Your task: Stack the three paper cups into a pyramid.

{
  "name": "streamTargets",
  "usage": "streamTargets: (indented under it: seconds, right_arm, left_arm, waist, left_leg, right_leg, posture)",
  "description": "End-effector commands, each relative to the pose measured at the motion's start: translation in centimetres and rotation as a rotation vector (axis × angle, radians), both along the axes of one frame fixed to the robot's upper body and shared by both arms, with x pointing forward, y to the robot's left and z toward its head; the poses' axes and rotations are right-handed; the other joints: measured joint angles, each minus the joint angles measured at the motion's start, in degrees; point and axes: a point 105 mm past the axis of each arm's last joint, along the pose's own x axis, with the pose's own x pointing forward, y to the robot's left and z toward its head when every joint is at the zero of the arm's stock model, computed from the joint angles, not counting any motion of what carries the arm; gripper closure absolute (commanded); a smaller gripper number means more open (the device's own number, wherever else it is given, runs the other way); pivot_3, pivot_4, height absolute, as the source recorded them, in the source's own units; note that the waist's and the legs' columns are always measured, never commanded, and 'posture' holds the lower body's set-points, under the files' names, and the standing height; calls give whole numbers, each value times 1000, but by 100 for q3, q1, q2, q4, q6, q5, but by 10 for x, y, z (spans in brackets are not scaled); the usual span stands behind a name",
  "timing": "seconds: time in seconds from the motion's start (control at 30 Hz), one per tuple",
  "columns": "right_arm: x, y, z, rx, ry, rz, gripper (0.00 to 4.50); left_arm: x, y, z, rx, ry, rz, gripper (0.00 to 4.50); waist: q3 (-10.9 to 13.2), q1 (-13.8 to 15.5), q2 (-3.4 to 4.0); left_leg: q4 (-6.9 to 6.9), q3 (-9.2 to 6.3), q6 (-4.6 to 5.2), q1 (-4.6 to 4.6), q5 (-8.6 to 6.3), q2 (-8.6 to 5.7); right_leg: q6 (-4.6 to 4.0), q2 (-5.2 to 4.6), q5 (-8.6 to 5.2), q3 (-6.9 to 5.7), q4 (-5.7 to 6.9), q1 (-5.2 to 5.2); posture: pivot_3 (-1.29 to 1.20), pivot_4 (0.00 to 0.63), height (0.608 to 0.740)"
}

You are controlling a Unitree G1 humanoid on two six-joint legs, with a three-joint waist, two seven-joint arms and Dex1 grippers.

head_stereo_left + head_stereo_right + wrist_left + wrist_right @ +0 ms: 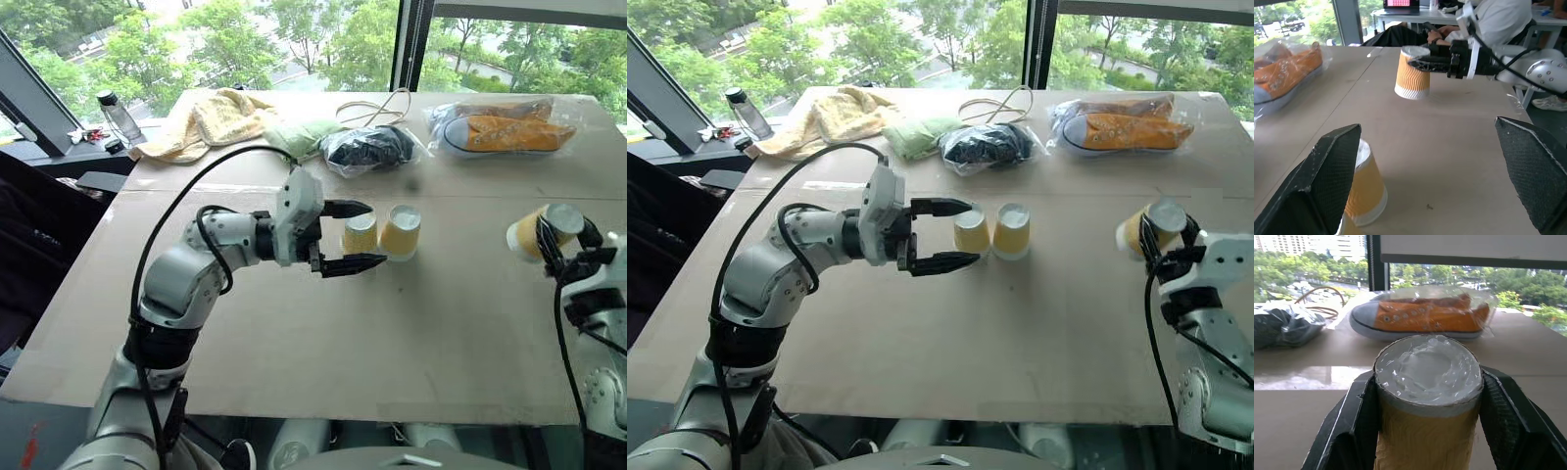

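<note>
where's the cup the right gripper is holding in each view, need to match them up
Left eye view: held cup, far right, in the right gripper.
Right eye view: right side, cup tilted off the table.
Left wrist view: upper centre, cup pinched near its top.
Right wrist view: centre foreground, cup between the fingers.
Shared landmark: bagged orange shoe, beyond the cup.

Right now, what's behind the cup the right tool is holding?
An orange shoe in a clear bag lies behind the held cup; the cup hides the table just past it.
</note>
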Motion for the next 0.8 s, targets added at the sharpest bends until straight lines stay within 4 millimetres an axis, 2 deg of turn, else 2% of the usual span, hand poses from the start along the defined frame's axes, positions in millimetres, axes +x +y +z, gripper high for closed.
streamTargets:
  seconds: [0.03,0.07,0.13,0.2,0.27,0.43,0.8]
  right_arm:
    - [11,49,40,-24,-64,245,2386]
    - [14,67,51,-29,-74,337,2386]
    - [17,83,62,-33,-74,429,2386]
    - [19,114,77,-36,-83,587,2386]
    - [20,135,87,-53,-86,674,2386]
    - [24,152,86,-113,-27,735,2386]
    - [28,160,69,-203,57,758,2386]
  left_arm:
    - [-2,24,11,7,-63,102,0]
    - [-3,31,9,12,-59,133,0]
    - [-5,37,8,16,-56,160,0]
    - [-7,45,4,29,-65,215,0]
    - [-9,49,5,24,-76,254,0]
    - [-11,48,11,-2,-94,291,0]
    - [-11,46,21,-64,-98,308,0]
  waist:
    - [1,6,-1]
    - [3,6,-3]
    - [6,9,-3]
    - [11,32,-12]
    - [16,26,-17]
    - [20,147,-30]
    - [21,132,-30]
  left_leg:
    - [0,-1,0,0,0,1]
    - [0,-2,0,-2,0,1]
    - [0,-1,0,-4,0,1]
    - [0,-6,2,-9,-1,-1]
    - [0,-5,0,-12,-1,-1]
    - [-1,-14,-2,-19,0,-3]
    - [-1,-12,-2,-22,0,-5]
  right_leg:
    - [0,0,0,-1,-1,0]
    - [-1,-1,0,-2,-2,-1]
    - [-3,-2,2,0,-8,-1]
    - [-4,-4,3,-8,-14,0]
    - [-7,-4,5,-5,-18,-2]
    - [-9,-7,7,-14,-27,-1]
    - [-14,-7,11,-14,-22,-8]
  posture:
    - [0,150,740]
    - [0,150,740]
    - [0,150,740]
    - [0,150,740]
    - [0,150,740]
    - [0,150,740]
    - [0,150,740]
